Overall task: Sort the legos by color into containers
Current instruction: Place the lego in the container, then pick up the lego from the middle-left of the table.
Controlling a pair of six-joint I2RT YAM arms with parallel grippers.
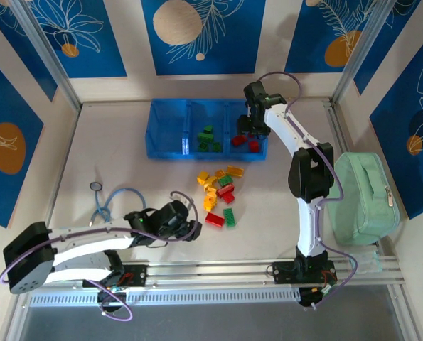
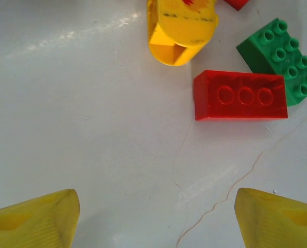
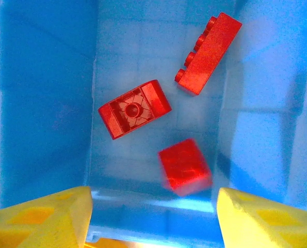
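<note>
Dropping blurred red brick [image 3: 185, 166] into tray's [image 1: 168, 151] three-o'clock compartment, right gripper [image 3: 153, 206] spread, empty. Next, likely: advance wide, empty left gripper [image 2: 156, 206] toward one-o'clock red lego [image 2: 240, 95].

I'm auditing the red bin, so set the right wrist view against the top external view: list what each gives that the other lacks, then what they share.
Right wrist: close detail, an upside-down red brick, a red brick on its side, a blurred red one. Top external: green bricks in the middle compartment, the loose pile on the table, the left hand near it, a stethoscope, a mint-green case. Shared: the right hand, open, over the right compartment of the blue tray, red bricks inside.
</note>
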